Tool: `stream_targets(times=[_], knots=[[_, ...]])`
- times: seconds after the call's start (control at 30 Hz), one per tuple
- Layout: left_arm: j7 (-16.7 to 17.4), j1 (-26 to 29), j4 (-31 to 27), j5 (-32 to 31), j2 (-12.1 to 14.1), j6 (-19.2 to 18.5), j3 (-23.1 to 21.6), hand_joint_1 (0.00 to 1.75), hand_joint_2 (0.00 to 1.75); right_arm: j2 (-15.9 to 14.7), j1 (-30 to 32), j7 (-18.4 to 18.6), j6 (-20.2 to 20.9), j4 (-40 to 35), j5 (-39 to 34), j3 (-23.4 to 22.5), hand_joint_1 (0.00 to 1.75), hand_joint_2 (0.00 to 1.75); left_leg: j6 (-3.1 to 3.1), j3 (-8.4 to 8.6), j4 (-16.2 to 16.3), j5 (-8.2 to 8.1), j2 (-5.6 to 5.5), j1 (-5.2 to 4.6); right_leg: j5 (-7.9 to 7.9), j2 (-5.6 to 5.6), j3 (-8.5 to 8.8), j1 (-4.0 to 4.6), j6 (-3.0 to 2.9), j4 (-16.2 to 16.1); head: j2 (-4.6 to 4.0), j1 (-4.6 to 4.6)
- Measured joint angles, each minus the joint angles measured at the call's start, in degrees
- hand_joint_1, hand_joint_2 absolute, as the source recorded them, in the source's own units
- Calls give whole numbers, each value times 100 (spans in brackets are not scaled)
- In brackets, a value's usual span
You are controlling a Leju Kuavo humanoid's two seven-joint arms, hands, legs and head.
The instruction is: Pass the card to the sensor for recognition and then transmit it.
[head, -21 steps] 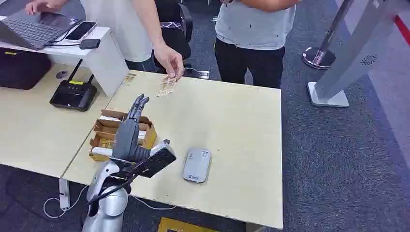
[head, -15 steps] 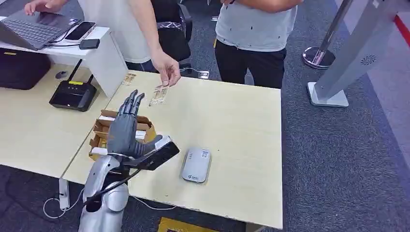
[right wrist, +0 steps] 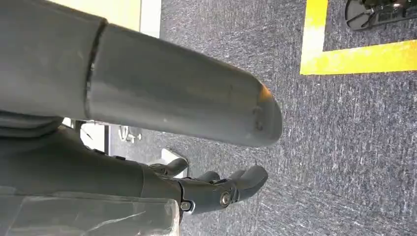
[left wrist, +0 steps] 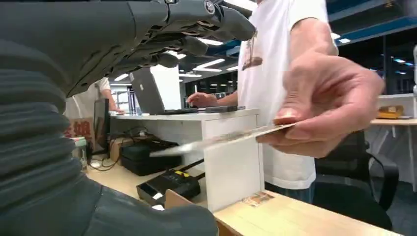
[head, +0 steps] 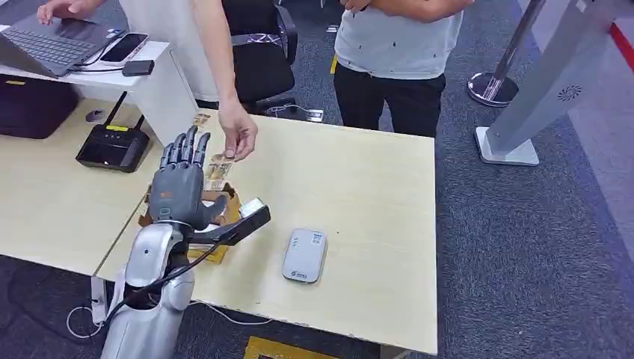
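Over the cardboard box: our left hand [head: 179,183] is raised, fingers spread apart, holding nothing.
Card: one card [head: 217,170], pinched in a person's hand [head: 238,134], just beside our left fingers; we cannot tell if they touch.
Sensor: one grey reader [head: 304,256] lying flat on the table [head: 359,194].
Right hand [right wrist: 216,189]: hanging over carpet, fingers loosely curled, nothing in it.
People: two by the table's far edge.

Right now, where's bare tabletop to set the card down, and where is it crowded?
Free: the wide table stretch right of the grey sensor up to the far edge. Crowded: the left corner, where the left robot hand, cardboard box, the person's hand and the card bunch together.
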Motion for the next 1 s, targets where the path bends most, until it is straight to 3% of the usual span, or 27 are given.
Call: stream_targets(times=[0.3, 0.33, 1.0], knots=[[18, -8, 122, 0, 88, -11, -214, 3, 175, 0, 0, 0, 17, 0, 22, 15, 0, 0, 0, 1, 0, 0, 0, 0, 0, 0, 0, 0, 0, 0, 0, -2], [18, -8, 127, 0, 90, -16, -223, 175, 175, 0, 1, 0, 18, 0, 22, 17, 0, 0, 0, 0, 0, 0, 0, 1, 0, 0, 0, 0, 0, 0, 0, -2], [-273, -10, 157, 7, -11, 37, -260, 175, 175, 0, 0, -13, 20, 0, 55, 37, 0, 0, 0, 0, 0, 0, -1, 1, 0, 0, 1, 0, 0, 0, 0, 0]])
